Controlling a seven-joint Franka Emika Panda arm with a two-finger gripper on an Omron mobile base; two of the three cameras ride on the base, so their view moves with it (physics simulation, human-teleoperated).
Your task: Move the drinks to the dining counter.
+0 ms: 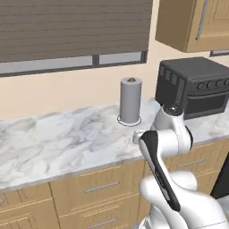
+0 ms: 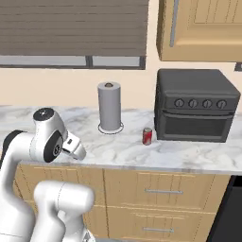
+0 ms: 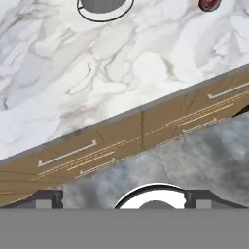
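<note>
A red soda can (image 2: 147,136) stands upright on the wall-backed marble worktop (image 2: 127,151), just left of the toaster oven's front. In the hand view the can (image 3: 209,4) sits at the top right edge, partly cut off. My gripper (image 2: 77,151) hangs over the worktop's front edge, well left of the can and nearer to me, pointing down. Its dark fingertips (image 3: 46,199) stand far apart at the bottom of the hand view, so the gripper (image 3: 127,199) is open with nothing between them. The dining counter is out of view.
A grey paper towel roll (image 2: 109,107) stands upright behind and left of the can, near the wall. A black toaster oven (image 2: 196,105) fills the worktop's right end. Wooden drawers (image 2: 160,191) run below, with an upper cabinet (image 2: 198,28) above the oven.
</note>
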